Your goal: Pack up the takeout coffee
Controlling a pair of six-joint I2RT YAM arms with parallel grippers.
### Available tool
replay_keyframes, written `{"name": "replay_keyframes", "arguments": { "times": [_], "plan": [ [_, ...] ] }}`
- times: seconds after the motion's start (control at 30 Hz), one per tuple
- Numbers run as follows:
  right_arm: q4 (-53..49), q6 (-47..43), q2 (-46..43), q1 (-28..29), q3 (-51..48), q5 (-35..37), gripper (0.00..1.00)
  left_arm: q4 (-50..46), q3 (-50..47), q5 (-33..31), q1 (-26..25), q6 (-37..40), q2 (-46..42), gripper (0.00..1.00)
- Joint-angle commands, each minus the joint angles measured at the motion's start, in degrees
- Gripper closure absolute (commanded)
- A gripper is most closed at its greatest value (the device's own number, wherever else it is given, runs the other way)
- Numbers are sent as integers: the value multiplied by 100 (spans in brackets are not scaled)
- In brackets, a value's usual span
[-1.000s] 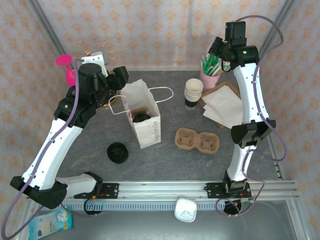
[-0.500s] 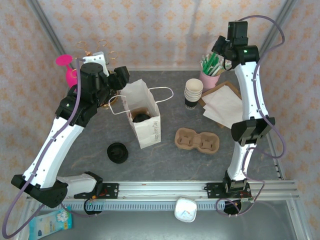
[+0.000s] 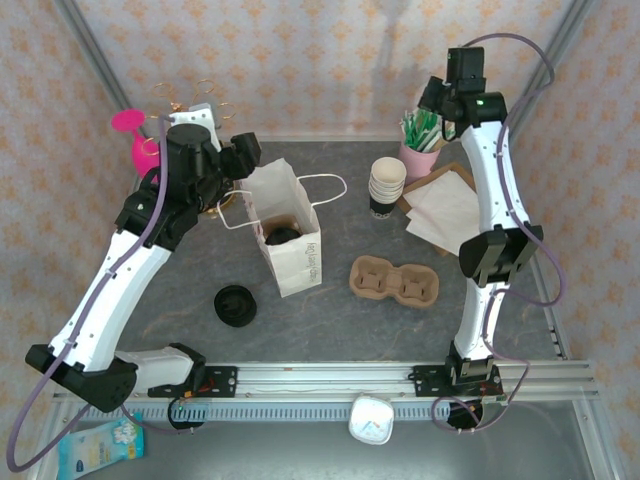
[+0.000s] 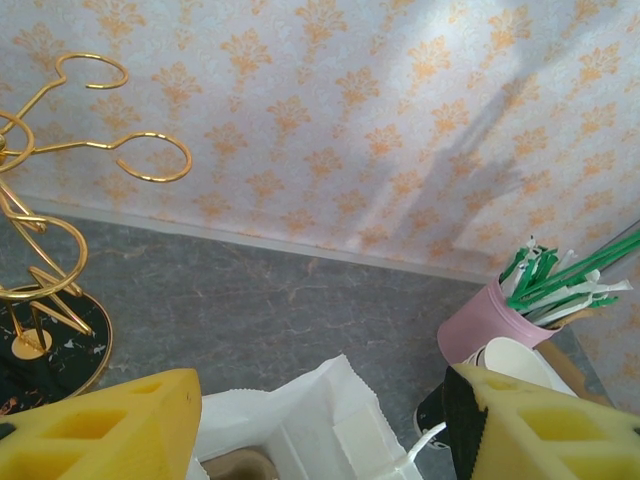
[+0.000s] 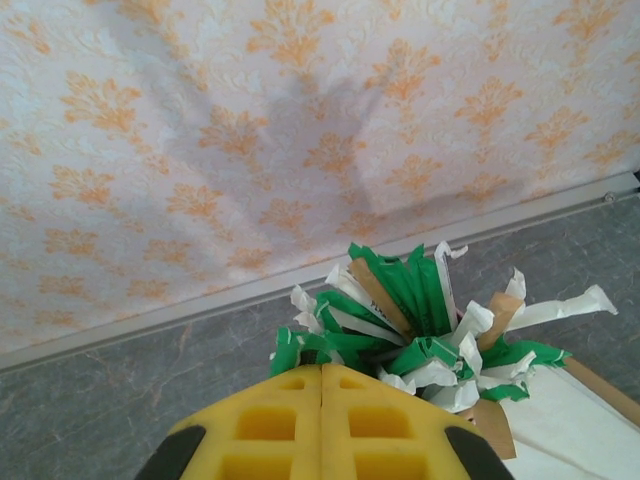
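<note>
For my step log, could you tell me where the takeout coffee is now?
In the top view, the takeout coffee sits inside the open white paper bag, left of centre, left of the cardboard cup carrier.

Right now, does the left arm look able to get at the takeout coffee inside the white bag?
Probably yes. The takeout coffee sits in the upright white bag, whose mouth gapes upward, and the left gripper hangs open beside that mouth with nothing between. The bag's walls could crowd it.

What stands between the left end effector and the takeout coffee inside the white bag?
Nothing visible. The takeout coffee sits in the open white bag; the left end effector, open, hovers at the bag's far rim.
</note>
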Motion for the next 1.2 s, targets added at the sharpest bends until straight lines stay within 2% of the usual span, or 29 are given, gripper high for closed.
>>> {"name": "replay_keyframes", "arguments": {
  "times": [0.0,0.1,0.13,0.33,0.43,0.5,0.6,0.67,0.73,0.83,0.93,1.0,1.1,1.17],
  "plan": [
    [76,-81,-65,11,-383,73,100,68,99,-72,-26,89,76,33],
    [264,-72,-141,9,-672,19,100,76,108,-92,-26,101,102,33],
    [255,-75,-110,11,-652,18,97,93,108,-95,-26,107,111,33],
    [-14,-45,122,2,-100,-32,96,51,127,-91,-26,114,127,33],
    [-16,-28,99,2,-146,-220,87,41,126,-114,-26,123,124,33],
    [-98,-18,104,0,-113,-65,91,42,121,-104,-26,118,110,33],
    [-110,18,35,3,-55,-193,98,46,134,-116,-26,130,106,32],
    [-32,73,-82,1,-96,-242,98,47,144,-85,-26,128,111,32],
    [-110,104,-130,2,-64,-36,94,41,147,-60,-26,125,107,32],
    [-477,161,-41,-12,117,247,74,2,156,-49,-26,139,124,32],
    [-722,312,-73,-50,101,406,69,-14,163,57,-26,152,138,32],
    [-643,320,-197,-50,-185,352,61,6,123,91,-26,177,136,32],
    [-289,430,-274,-61,-786,-61,59,44,77,86,-22,197,162,32],
    [-421,530,-110,-55,-739,-257,59,43,89,136,-26,187,177,32]
  ]
}}
